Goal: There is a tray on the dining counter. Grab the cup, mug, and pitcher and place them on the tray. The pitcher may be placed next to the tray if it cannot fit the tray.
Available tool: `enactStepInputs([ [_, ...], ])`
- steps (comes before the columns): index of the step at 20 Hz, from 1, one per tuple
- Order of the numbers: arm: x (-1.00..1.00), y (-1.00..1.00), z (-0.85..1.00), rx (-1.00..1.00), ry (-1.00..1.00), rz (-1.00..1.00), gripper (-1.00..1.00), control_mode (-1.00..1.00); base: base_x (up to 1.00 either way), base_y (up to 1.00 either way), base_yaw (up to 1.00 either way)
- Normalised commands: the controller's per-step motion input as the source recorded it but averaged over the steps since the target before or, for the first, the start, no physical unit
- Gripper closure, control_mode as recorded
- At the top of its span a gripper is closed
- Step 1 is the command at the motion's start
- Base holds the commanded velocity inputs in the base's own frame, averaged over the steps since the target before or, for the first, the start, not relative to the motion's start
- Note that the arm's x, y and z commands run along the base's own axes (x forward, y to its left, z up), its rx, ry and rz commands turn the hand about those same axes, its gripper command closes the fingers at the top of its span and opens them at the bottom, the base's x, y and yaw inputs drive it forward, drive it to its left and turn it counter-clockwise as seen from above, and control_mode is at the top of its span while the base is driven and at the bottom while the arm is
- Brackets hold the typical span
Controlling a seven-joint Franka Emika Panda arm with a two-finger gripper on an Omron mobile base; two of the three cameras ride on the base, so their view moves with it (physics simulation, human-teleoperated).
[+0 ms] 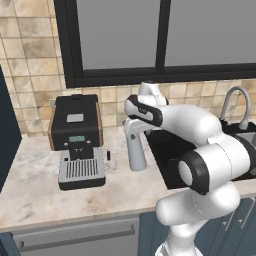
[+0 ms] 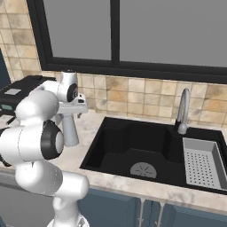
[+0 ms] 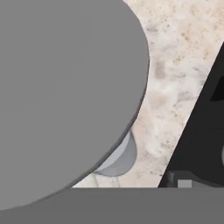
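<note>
The pitcher (image 1: 136,155) is a tall plain grey cylinder standing upright on the pale marbled counter, just left of the sink. In the right base view the pitcher (image 2: 70,132) stands behind my arm's elbow. My gripper (image 1: 134,134) sits directly over its top, jaws wide and pointing down, with the fingers hidden against the pitcher's upper end. In the hand view the pitcher's flat grey top (image 3: 65,87) looms very close, and its base (image 3: 119,158) shows below on the stone. The tray, cup, mug and dining counter are out of view.
A black and silver coffee machine (image 1: 76,137) stands on the counter (image 1: 35,197) left of the pitcher. To the right lies a black sink (image 2: 137,148) with a curved tap (image 2: 182,111) and a grey drainer basket (image 2: 201,165). Tiled wall and a window rise behind.
</note>
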Motion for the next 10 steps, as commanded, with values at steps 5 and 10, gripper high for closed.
enactStepInputs([
  [5, 0.0, 0.0, 0.0, 0.0, 0.0, 0.0, 1.0, -1.0, 0.0, 0.0, 0.0],
  [10, 0.0, 0.0, 0.0, 0.0, 0.0, 0.0, 1.0, -1.0, 0.0, 0.0, 0.0],
])
